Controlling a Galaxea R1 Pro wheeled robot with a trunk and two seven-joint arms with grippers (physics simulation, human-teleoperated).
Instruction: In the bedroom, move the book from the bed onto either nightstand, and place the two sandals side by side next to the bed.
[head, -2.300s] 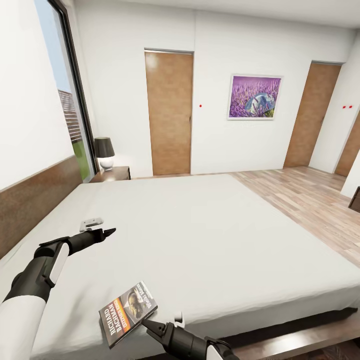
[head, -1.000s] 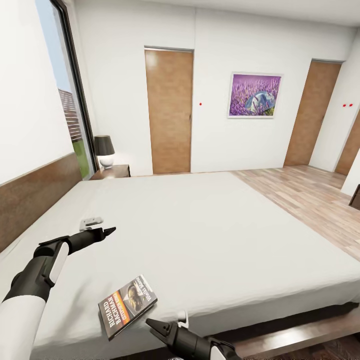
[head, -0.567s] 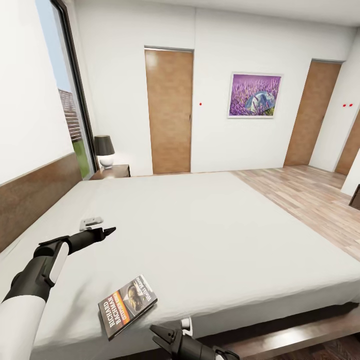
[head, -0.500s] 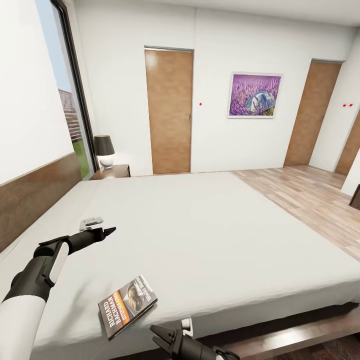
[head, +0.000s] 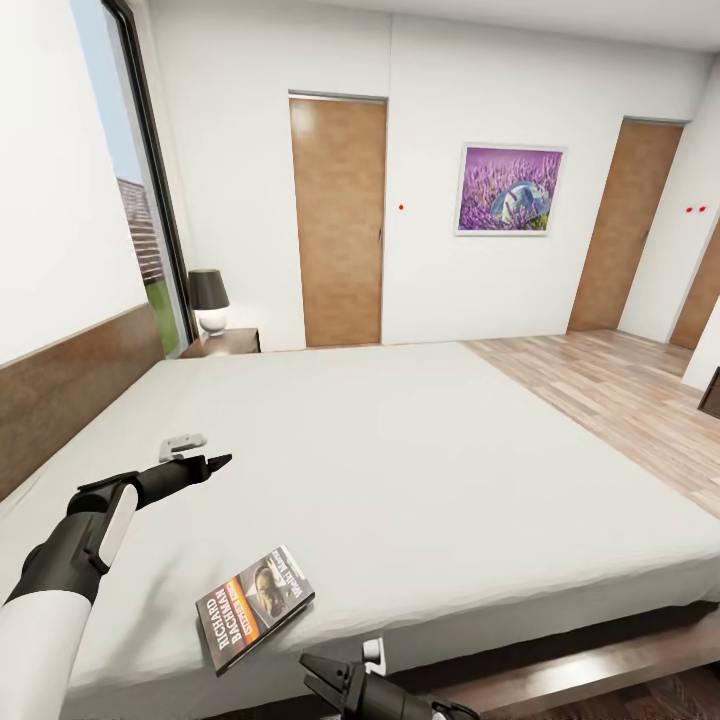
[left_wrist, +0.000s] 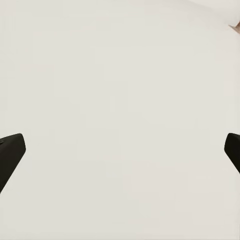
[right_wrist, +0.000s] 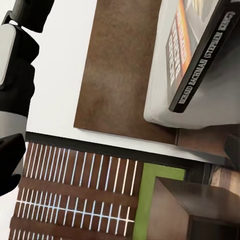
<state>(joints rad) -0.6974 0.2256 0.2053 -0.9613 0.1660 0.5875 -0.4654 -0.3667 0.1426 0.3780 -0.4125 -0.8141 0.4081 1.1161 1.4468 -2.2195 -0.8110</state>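
Note:
The book (head: 255, 605), a thin paperback with an orange band, lies flat on the bed (head: 430, 460) close to its near edge. Just past that edge and about level with the mattress top, my right gripper (head: 322, 678) is open and empty, a little to the right of the book. The right wrist view shows the book's spine (right_wrist: 200, 60) on the mattress near its edge, apart from my fingertips (right_wrist: 11, 162). My left gripper (head: 222, 461) hovers open over bare mattress (left_wrist: 120, 100), well away from the book. The sandals are out of view.
A dark nightstand (head: 225, 346) with a black-shaded lamp (head: 209, 302) stands at the bed's far left corner. Another dark cabinet (right_wrist: 200, 210) sits low beside the headboard (right_wrist: 125, 75). Wood floor (head: 620, 400) runs along the bed's right side, with brown doors (head: 338, 225) behind.
My right gripper has drawn back a little from the book, and its fingers have spread. The book and the left arm stay as they were.

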